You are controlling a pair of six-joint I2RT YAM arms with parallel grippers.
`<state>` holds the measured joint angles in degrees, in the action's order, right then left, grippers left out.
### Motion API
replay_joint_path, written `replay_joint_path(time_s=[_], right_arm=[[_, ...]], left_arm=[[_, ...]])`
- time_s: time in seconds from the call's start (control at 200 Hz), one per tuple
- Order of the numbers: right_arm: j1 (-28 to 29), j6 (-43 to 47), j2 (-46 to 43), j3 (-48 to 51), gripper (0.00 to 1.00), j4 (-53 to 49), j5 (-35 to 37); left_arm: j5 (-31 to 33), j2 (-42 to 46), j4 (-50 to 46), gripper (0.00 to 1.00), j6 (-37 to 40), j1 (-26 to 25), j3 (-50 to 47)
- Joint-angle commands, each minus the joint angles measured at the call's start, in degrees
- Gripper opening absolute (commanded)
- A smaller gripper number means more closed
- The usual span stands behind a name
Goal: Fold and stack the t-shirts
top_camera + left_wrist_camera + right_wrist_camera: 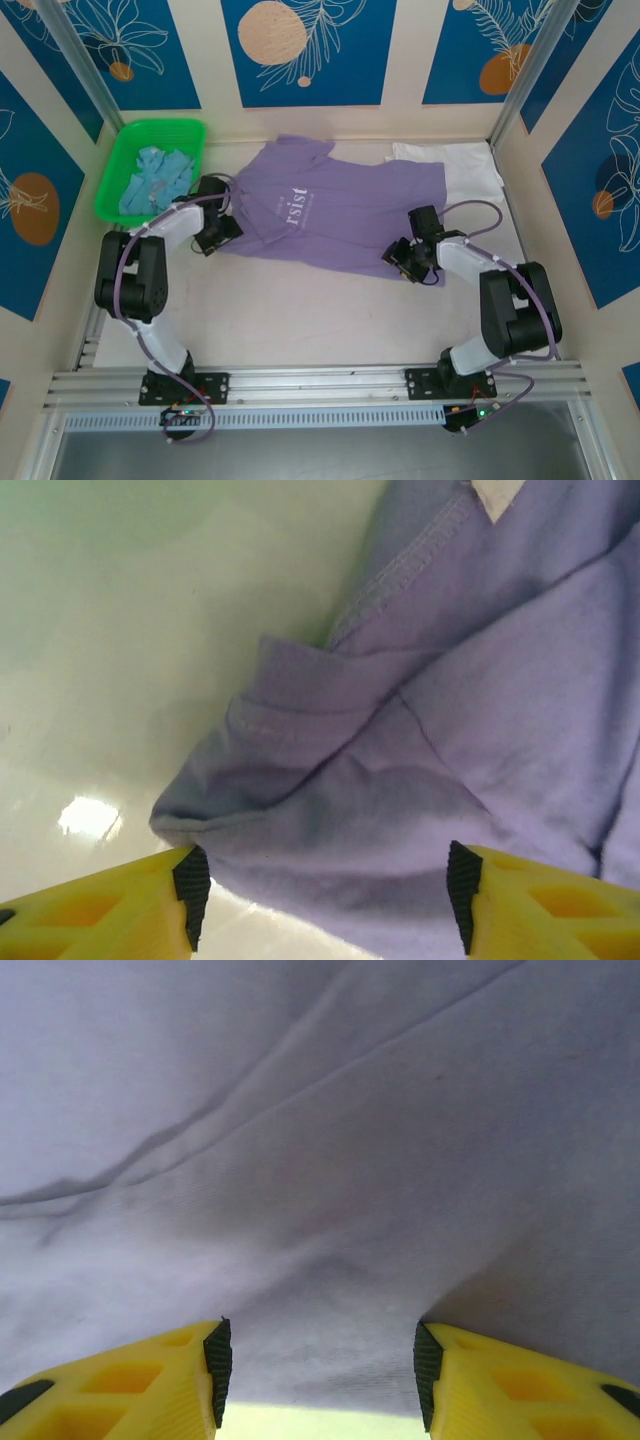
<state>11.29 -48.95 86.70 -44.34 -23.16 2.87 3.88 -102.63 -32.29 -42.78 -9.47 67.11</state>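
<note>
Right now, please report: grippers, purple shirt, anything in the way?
Left gripper open at left edge of purple shirt. Right gripper open at its near hem. Shirt spread out, not folded. White shirt lies at its far right corner.

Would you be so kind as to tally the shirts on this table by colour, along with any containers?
Lavender-purple cloth t-shirt with white chest lettering: 1
White cloth t-shirt: 1
Light blue crumpled cloth shirt, lying in the basket: 1
Green plastic basket: 1
Total: 4
</note>
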Motion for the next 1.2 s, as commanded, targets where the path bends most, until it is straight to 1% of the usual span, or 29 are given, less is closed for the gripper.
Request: replay_joint_path(time_s=[0.0,0.09,0.115,0.155,0.2,0.26,0.315,0.48,0.585,0.85,1.05,1.195], right_arm=[[-0.12,0.82,2.06,-1.81,0.54,-2.91,3.81],[-0.75,0.05,2.41,-1.67,0.56,-3.72,4.95],[-0.84,-0.13,2.49,-1.72,0.56,-4.09,4.97],[-0.83,-0.51,2.54,-1.72,0.57,-4.69,5.26],[-0.8,-0.68,2.41,-1.49,0.59,-5.26,5.62],[-0.82,-0.62,2.12,-0.68,0.6,-5.32,5.36],[-0.72,-0.62,1.82,-0.04,0.61,-5.94,5.51],[-0.58,0.22,-1.07,2.57,0.62,-7.02,4.27],[-0.57,0.53,-3.46,4.65,0.63,-7.6,3.29],[0.44,1.68,-8.43,8.21,0.63,-10.82,0.86],[1.53,2.37,-11.03,10.01,0.63,-13.5,0.0],[2.24,2.23,-12.5,10.93,0.63,-15.41,-0.6]], left_arm=[[3.27,-2.25,3.63,0.59,2.08,0.44,0.43],[3.57,-4.25,4.33,0.49,2.53,0.73,1.31],[3.15,-4.99,4.24,0.44,2.57,0.84,1.63],[2.63,-5.89,4.13,0.32,2.55,1.16,2.0],[3.03,-6.34,3.99,0.2,2.43,1.37,1.76],[3.93,-6.03,4.1,0.09,2.53,1.56,1.0],[5.01,-5.22,2.61,0.0,2.44,1.72,0.66],[5.55,2.34,1.74,0.0,1.59,1.6,-5.4],[4.48,7.79,1.96,0.0,1.04,1.61,-10.81],[5.1,23.01,0.0,0.0,-0.9,1.48,-24.21],[3.37,36.43,-3.81,0.0,-4.9,0.99,-32.98],[3.15,46.16,-9.47,0.0,-7.62,0.54,-37.19]])
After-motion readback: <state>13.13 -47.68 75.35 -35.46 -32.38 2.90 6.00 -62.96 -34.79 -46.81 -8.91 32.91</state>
